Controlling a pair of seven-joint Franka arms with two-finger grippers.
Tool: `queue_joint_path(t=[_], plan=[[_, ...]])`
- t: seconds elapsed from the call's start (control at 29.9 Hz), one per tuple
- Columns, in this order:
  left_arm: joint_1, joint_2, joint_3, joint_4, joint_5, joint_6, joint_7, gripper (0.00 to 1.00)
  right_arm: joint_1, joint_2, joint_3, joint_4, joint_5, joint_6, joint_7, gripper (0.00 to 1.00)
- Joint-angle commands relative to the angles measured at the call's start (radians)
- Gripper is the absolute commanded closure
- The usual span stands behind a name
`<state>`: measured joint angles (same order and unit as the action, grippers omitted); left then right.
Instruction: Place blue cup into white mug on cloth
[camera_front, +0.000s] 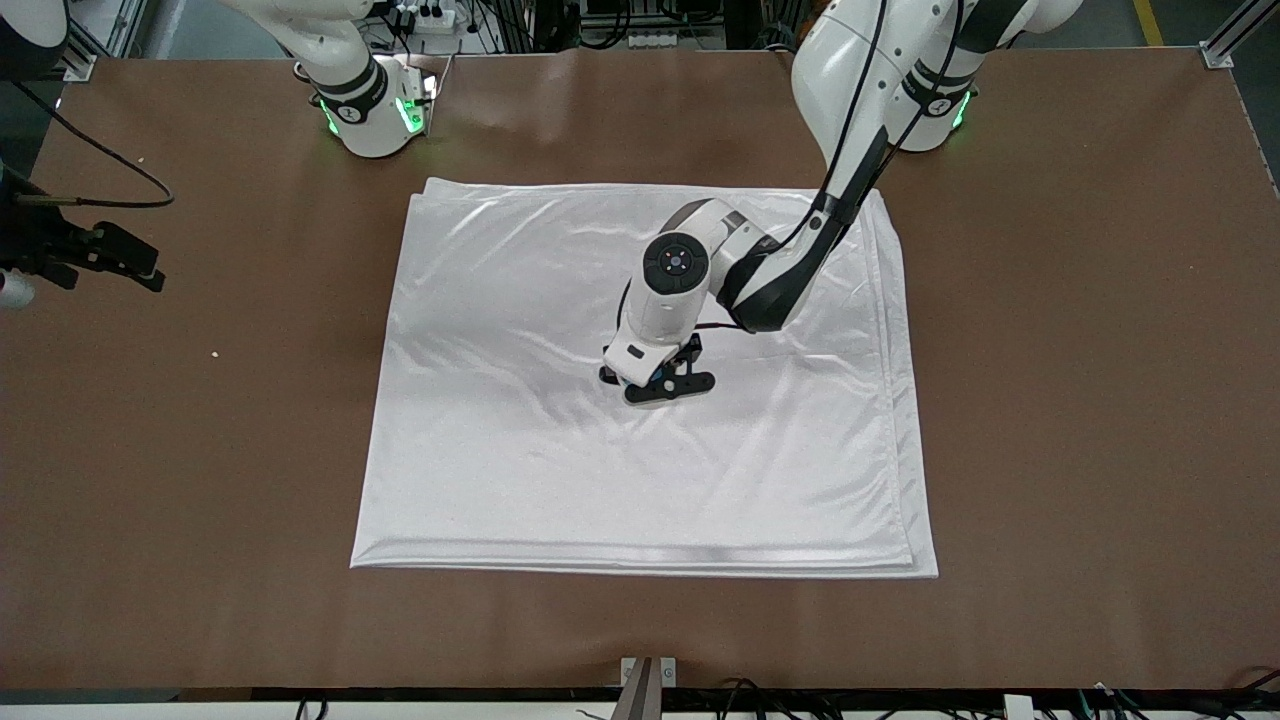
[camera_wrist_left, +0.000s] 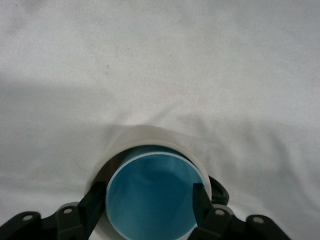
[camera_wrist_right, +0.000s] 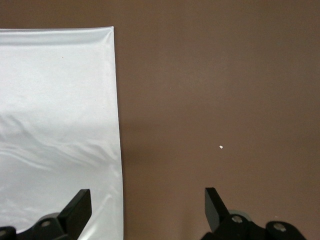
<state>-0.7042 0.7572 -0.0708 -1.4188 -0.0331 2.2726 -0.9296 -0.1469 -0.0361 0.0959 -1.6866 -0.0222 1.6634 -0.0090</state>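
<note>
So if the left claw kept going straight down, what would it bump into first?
Most likely the blue cup, sitting inside the white mug on the cloth. The left claw points straight down with its fingers spread on either side of the cup's rim, so they would probably slide down past it first.

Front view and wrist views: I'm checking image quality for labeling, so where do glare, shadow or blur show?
Front view: the cloth shines with glare streaks along its wrinkles; the table looks matte. Left wrist view: soft focus, a broad shadow across the cloth above the blue cup, which sits inside the white mug. Right wrist view: sharp and evenly lit, with sheen on the cloth.
</note>
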Motion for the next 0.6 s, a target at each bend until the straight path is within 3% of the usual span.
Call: queue_joint_path(t=[0.0,0.57], plan=[[-0.001,-0.045,0.011,-0.003,-0.013,-0.010,0.012,0.00,0.001,0.015,0.002,0.027,0.010,-0.008,0.020,0.00],[0.046,-0.099,0.017,-0.006,-0.011,-0.037,0.021,0.00,0.006,0.015,0.002,0.027,0.010,-0.008,0.020,0.00]])
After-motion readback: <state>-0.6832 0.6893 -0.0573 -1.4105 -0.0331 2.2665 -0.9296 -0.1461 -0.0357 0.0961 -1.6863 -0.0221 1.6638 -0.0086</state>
